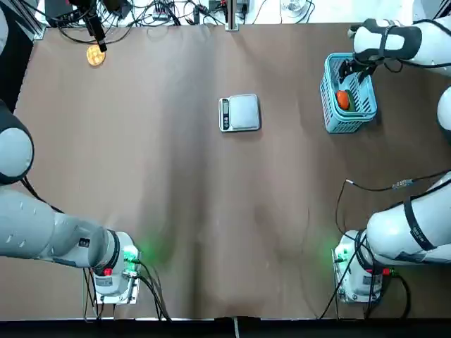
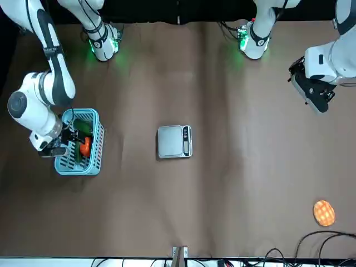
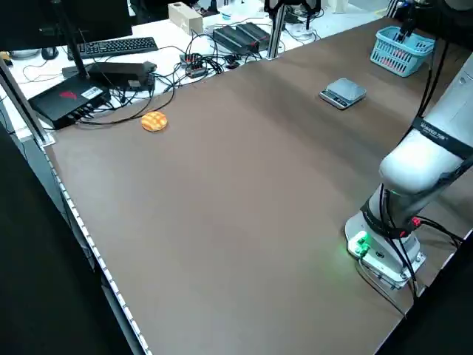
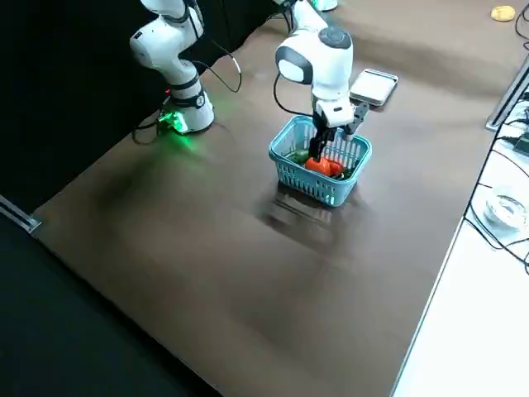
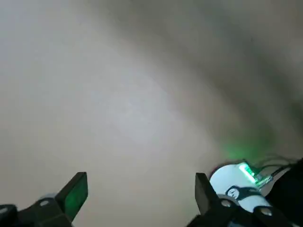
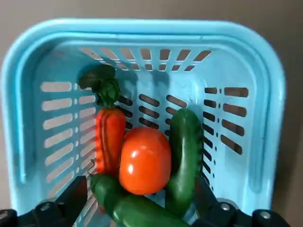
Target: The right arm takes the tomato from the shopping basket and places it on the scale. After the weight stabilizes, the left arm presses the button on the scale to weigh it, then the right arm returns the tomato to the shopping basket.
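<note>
Nothing of the task is done yet, judging by the top view: the tomato (image 1: 342,99) sits inside the shopping basket (image 1: 334,118) at the table's far right, the scale (image 1: 240,113) near the middle is bare, and the right hand (image 1: 350,71) hangs over the basket's far end. Pick, place, button press and return are all left, I'd say.

Front view: the right hand (image 2: 65,142) is down at the basket (image 2: 94,161) rim, the tomato (image 2: 85,147) just beside it. The left hand (image 2: 316,95) is parked well away from the scale (image 2: 174,141), fingers unreadable here. A flat orange round item (image 2: 324,212) lies far off near the table edge.

Right side view: the right hand (image 4: 318,152) reaches into the basket (image 4: 314,190), tips close to the tomato (image 4: 321,165); contact cannot be told.

Left wrist view: the left hand (image 5: 140,198) has fingers (image 5: 75,193) wide apart over bare table, holding nothing.

Right wrist view: the right hand (image 6: 139,201) fingers (image 6: 77,191) are spread, flanking the tomato (image 6: 144,160) without closing on it. Tomato is round, no real long axis; its stem cap is not visible, so facing cannot be told. It rests on a green cucumber (image 6: 185,158) and a carrot (image 6: 109,139), both lying roughly lengthwise along the basket (image 6: 23,90).
</note>
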Motion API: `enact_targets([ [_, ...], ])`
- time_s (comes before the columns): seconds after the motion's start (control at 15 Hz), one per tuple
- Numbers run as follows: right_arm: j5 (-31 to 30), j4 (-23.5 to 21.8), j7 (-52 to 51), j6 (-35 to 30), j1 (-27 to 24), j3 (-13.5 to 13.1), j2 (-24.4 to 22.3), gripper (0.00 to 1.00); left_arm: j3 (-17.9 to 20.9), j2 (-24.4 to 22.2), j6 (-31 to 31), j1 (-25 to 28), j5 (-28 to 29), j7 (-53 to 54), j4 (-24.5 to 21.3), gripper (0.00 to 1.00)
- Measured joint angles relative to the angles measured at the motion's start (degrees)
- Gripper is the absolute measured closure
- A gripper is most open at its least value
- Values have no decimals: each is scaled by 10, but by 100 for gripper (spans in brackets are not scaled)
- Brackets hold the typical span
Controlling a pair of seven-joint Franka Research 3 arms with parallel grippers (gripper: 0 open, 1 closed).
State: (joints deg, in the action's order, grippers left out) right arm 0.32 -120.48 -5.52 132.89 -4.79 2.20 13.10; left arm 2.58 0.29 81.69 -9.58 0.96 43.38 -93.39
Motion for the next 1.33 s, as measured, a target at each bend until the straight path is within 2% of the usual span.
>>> enact_targets([
  [0.13,0,0,0,4,-1,0,10,0,-3,0,0,-1,0,43,0,0],
  [0.33,0,0,1,7,-2,0,29,2,-27,3,0,-2,0,81,-1,0],
  [0.6,0,0,5,34,-7,-2,56,2,-30,10,0,1,0,178,-1,0],
  [1.33,-1,0,22,34,-4,2,72,4,-56,34,18,-2,0,215,-1,0],
])
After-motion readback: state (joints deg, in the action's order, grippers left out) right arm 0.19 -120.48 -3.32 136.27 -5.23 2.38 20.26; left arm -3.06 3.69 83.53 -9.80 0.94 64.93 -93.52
